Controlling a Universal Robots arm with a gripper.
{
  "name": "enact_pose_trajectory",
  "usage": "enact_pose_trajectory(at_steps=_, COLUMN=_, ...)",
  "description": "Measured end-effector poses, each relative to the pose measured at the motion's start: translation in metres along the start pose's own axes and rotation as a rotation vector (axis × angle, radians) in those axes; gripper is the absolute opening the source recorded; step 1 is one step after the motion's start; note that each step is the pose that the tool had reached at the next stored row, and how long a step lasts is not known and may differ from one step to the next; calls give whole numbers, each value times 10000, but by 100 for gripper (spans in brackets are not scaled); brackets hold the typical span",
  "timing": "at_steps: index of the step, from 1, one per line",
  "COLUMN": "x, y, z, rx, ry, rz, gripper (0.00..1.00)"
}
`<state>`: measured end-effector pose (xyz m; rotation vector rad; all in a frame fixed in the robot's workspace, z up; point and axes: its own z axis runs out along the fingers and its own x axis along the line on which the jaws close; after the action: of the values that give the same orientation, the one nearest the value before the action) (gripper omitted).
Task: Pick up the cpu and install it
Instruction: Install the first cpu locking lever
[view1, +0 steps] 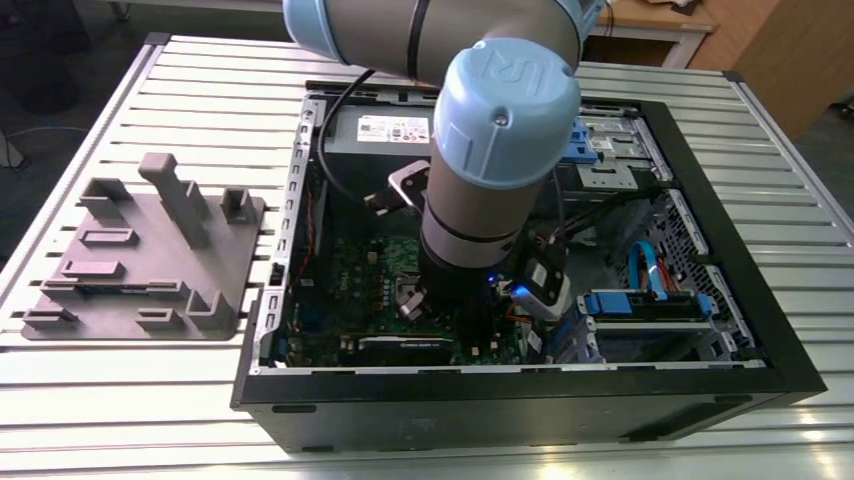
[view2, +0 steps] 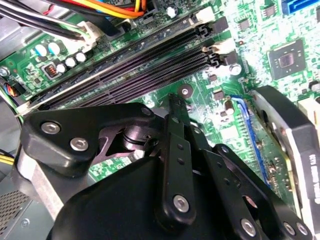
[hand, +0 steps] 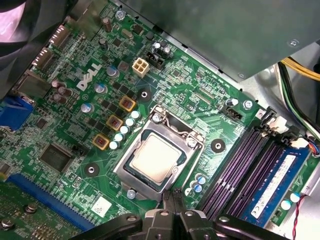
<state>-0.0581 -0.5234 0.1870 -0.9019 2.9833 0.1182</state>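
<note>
Well, in the exterior view we see the arm (view1: 487, 180) enter from twelve o'clock and point straight down into the open computer case (view1: 534, 400), above the green motherboard (view1: 350, 275). At nine o'clock from the case, on the exterior view's left, the grey fixture (view1: 147, 260) with upright posts lies on the slatted counter (view1: 134, 400), well apart from the arm.

In the first wrist view we find the cpu (hand: 159, 159), silver top up, lying flat inside the metal-framed socket (hand: 124, 170) on the motherboard. The hand (hand: 175, 196) is clenched on nothing, its two fingertips pressed together. It hangs just beside the socket's edge, near the cpu; whether it touches the frame we cannot tell. Memory slots (hand: 240, 165) run alongside the socket.

In the second wrist view we look past the hand's black linkage, fingers (view2: 175, 130) together, at the memory slots and a black expansion card (view2: 292, 150) standing on the board.
</note>
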Motion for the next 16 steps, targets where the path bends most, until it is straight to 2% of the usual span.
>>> enact_pose_trajectory(at_steps=11, x=29, y=-43, z=-9, rx=-5, ry=-3, rz=1, gripper=10)
enact_pose_trajectory(at_steps=13, x=33, y=-44, z=-8, rx=-16, ry=-13, rz=-1, gripper=10)
enact_pose_trajectory(at_steps=16, x=49, y=-44, z=-6, rx=-43, ry=-58, rz=-4, gripper=10)
